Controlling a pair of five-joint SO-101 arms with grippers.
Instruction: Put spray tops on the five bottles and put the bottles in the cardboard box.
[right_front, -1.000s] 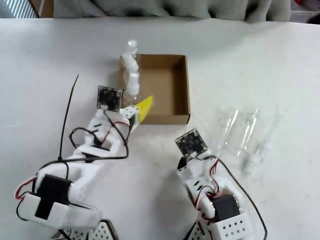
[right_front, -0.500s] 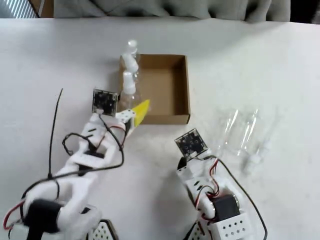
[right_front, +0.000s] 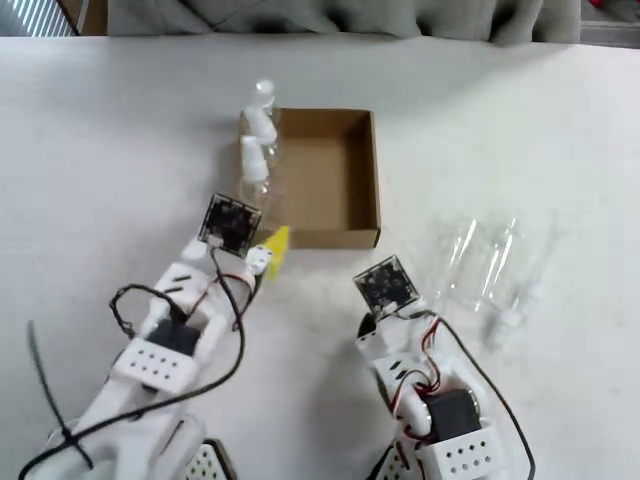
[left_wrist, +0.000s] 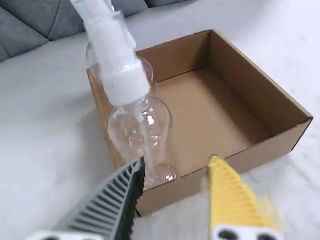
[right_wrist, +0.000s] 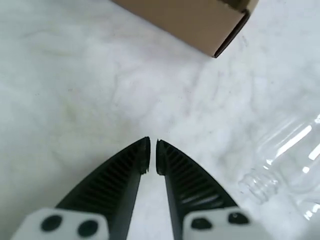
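Standing against the frame-left wall of the cardboard box (right_front: 375, 170), capped bottles (right_front: 255, 168) leave room; left gripper (left_wrist: 176, 166) gapes empty, right gripper (right_wrist: 153, 155) closed.

A white worktop (right_front: 500, 120) with a faint grey marbling (plainest in the right wrist view) stretches across the scene. Beyond its far edge runs a grey upholstered sofa (right_front: 350, 18). Past the far left corner are a brown wooden piece (right_front: 90, 12) and a pale striped surface (right_front: 30, 17).

Home living-room setting, grey sofa (right_front: 330, 15) behind white table (right_front: 520, 110)
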